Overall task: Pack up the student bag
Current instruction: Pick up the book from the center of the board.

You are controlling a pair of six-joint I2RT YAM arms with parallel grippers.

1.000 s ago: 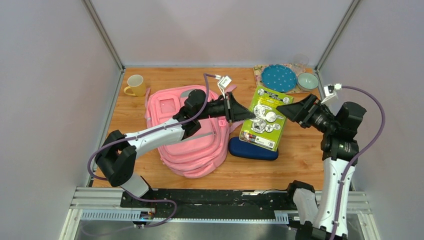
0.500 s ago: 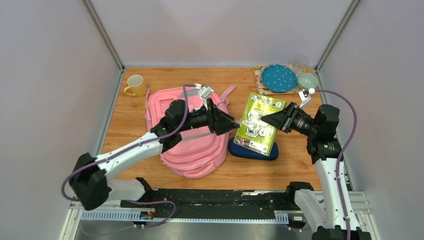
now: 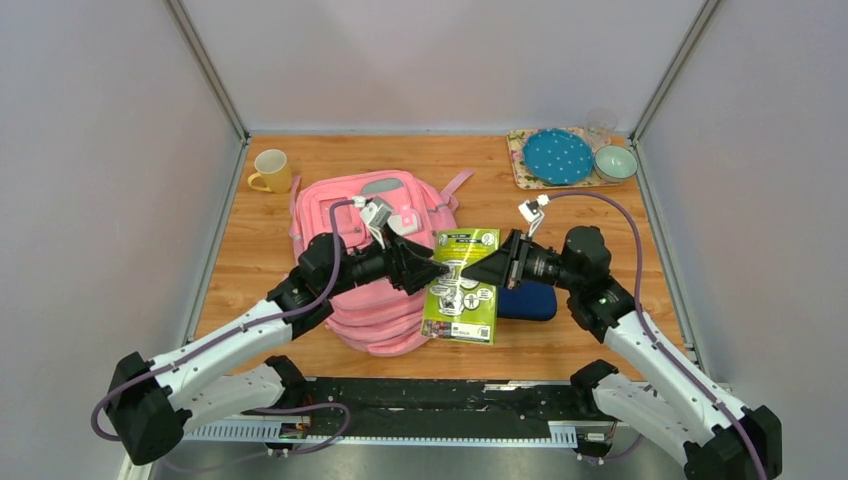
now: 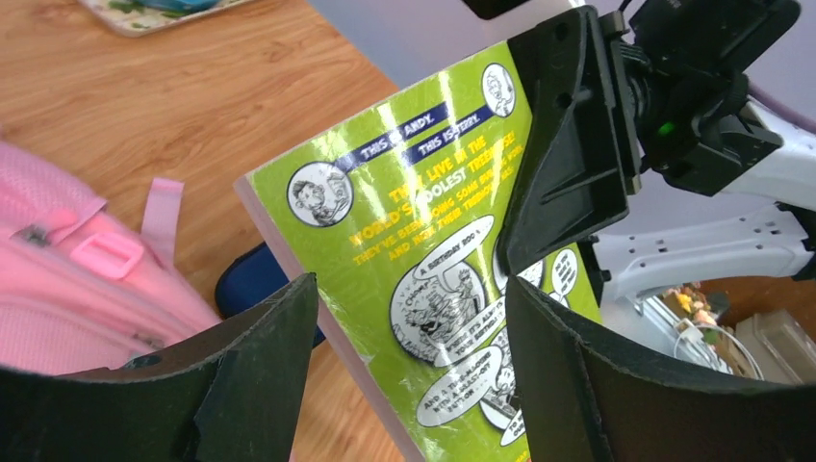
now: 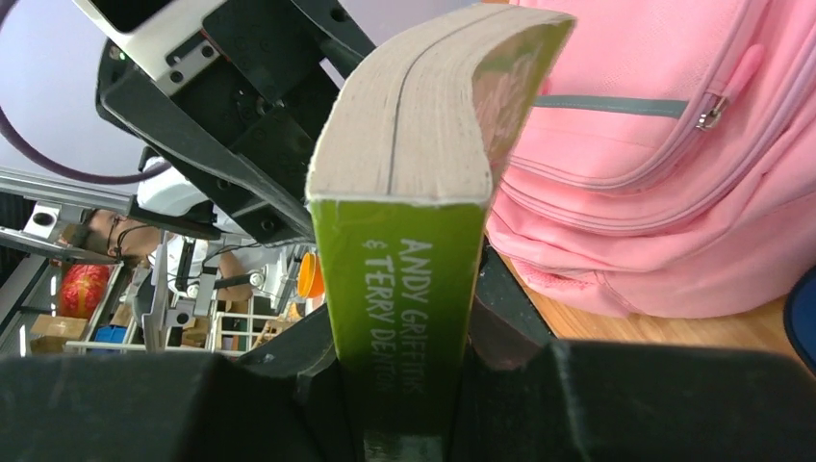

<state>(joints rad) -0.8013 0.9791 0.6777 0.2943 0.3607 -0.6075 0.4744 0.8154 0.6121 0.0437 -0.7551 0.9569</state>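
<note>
Student bag (image 3: 345, 205) lies flat at nine o'clock of the held green book (image 3: 462, 300).
Right gripper (image 3: 468, 271) is clamped on the book near its spine; left gripper (image 3: 438, 268), jaws apart, should spread the bag's mouth first.

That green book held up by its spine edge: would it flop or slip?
Probably fairly stiff: the book is a thick paperback, though it bows a little at the top. The cover looks glossy, so it may slip. Held only near the spine by the right fingers, it could tilt.
</note>
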